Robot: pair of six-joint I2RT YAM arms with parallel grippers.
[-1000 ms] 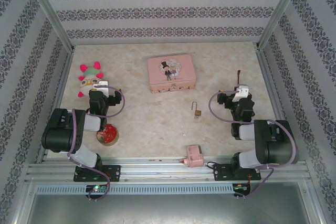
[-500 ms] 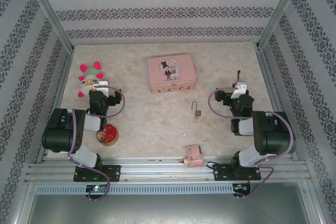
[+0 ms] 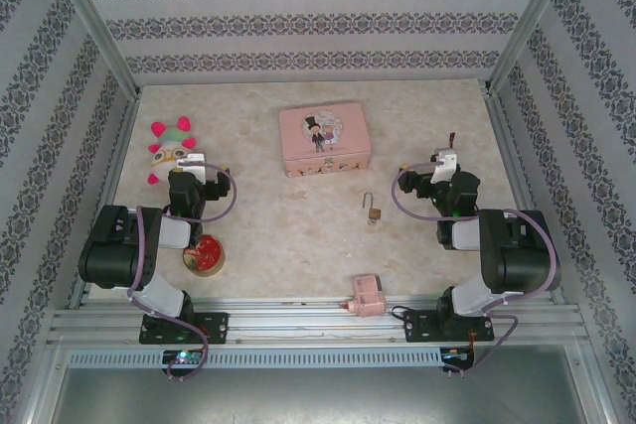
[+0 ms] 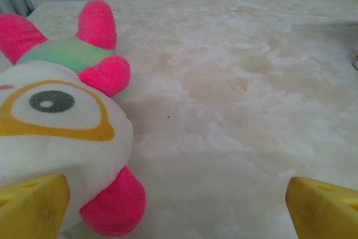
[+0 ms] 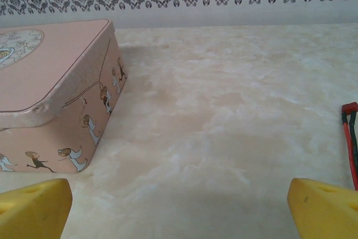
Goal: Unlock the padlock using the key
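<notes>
The tiny brass padlock [image 3: 374,211] with its thin silver shackle lies on the marble table, right of centre and in front of the pink tin box. My right gripper [image 3: 443,163] [image 5: 179,211] hovers to the padlock's right. It is open, its yellow fingertips [image 5: 33,205] wide apart over bare table. A thin red and black strip [image 3: 452,137] [image 5: 351,138] lies just beyond it; it is a cable, not the key. My left gripper [image 3: 189,163] [image 4: 179,211] is open beside the plush toy, nothing between its fingertips [image 4: 321,205].
The pink tin box [image 3: 325,140] [image 5: 53,90] stands at the back centre. A plush toy [image 3: 169,149] [image 4: 56,110] with pink ears sits at the left. A red round object [image 3: 203,253] lies by the left arm and a small pink block [image 3: 365,295] at the near edge.
My right gripper has shifted a little to the left and farther back, turning toward the tin box. The left arm and the padlock have not moved.
</notes>
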